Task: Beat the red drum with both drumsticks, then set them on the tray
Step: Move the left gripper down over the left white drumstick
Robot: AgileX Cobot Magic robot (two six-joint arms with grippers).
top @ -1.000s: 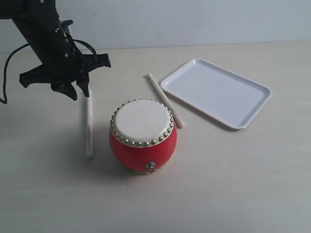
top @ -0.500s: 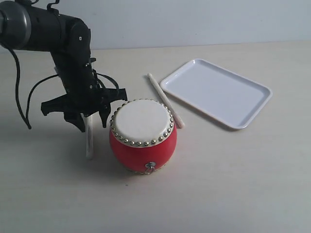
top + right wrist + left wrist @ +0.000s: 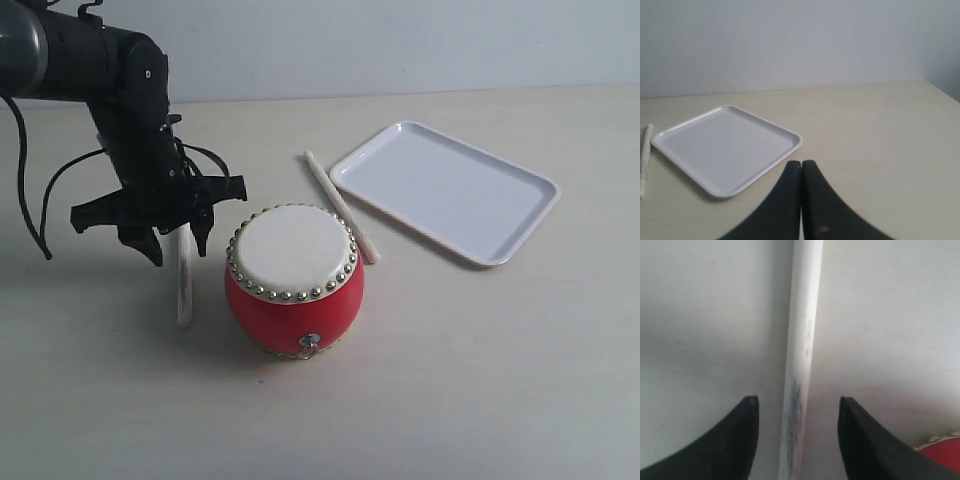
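The red drum (image 3: 293, 283) with its cream skin top stands upright mid-table. One whitish drumstick (image 3: 184, 278) lies flat on the table just left of it. My left gripper (image 3: 177, 238) is open and straddles this stick near its middle; in the left wrist view the stick (image 3: 801, 355) runs between the two spread fingers of that gripper (image 3: 798, 401) without touching them. The second drumstick (image 3: 339, 205) lies between the drum and the white tray (image 3: 520, 235). My right gripper (image 3: 801, 163) is shut on nothing, with the tray (image 3: 775, 157) just ahead of it.
A pale wall rises behind the table's far edge. A black cable (image 3: 28, 205) hangs from the left arm. The drum's studded edge (image 3: 938, 441) shows close beside one left finger.
The left arm swung down from above the stick's far end, came low beside the drum, then shifted slightly back. Its open fingers now bracket the stick. Nothing else moved.
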